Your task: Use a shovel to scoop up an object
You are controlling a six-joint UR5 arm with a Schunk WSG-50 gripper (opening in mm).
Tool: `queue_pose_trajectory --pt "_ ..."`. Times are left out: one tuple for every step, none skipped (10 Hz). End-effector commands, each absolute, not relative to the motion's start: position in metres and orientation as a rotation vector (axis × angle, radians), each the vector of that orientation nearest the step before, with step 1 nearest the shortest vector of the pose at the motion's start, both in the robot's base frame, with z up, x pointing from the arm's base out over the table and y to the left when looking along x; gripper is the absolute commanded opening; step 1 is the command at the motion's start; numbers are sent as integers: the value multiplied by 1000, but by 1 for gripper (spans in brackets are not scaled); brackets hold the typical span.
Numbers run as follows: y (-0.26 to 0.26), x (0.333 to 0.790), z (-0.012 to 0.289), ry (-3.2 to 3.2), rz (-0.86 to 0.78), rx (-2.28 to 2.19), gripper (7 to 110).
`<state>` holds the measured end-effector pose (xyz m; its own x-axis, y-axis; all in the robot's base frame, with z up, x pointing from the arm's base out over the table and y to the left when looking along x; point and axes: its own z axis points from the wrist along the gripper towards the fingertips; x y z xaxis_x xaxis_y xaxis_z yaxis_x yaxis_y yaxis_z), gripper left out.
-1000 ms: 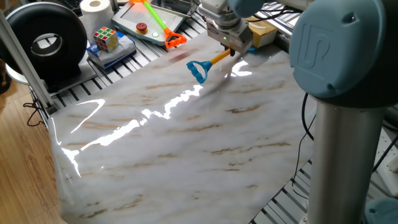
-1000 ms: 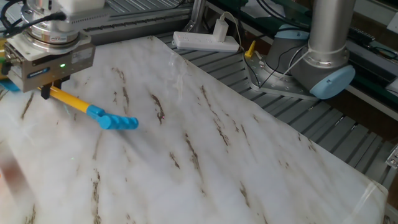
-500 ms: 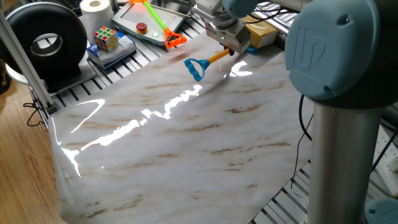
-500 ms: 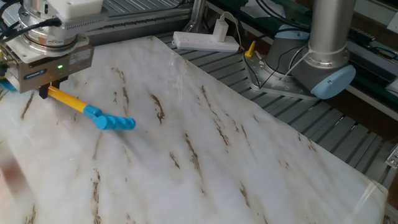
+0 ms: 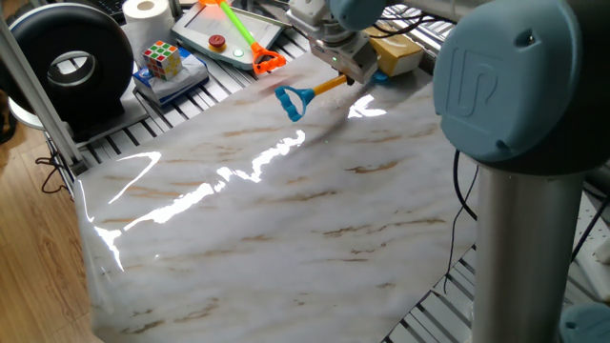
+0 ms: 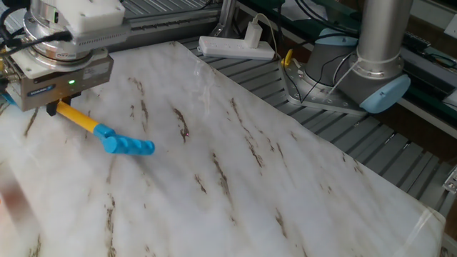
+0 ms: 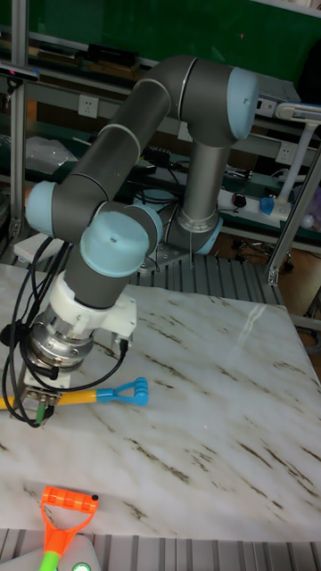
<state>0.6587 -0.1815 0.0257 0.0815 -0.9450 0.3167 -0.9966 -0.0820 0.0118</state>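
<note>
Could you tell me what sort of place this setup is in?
Most likely a robotics lab or test bench: an industrial arm holds a toy shovel over a marble-patterned tabletop, with aluminium framing, a power strip and loose cables around it.

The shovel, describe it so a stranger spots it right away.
On the marble tabletop, look under the gripper. The shovel juts from it: orange-yellow shaft, blue loop end. The other toy tool, off the marble, has a green shaft and orange head.

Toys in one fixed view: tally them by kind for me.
Toy tools: 2, the shovel and the green-shafted tool
Puzzle cube: 1
Tan block: 1
Total: 4
</note>
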Motion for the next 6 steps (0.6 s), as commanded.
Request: queue_pose_trajectory --pt "-171 659 35 -1946 382 2081 7" --pt "-166 660 33 -1929 395 2072 7" --pt "-166 661 32 -1899 426 2059 7" --pt "-164 661 31 -1880 438 2047 7" --pt "-163 659 31 -1866 440 2037 7" --pt "-164 656 33 -1860 443 2029 7"
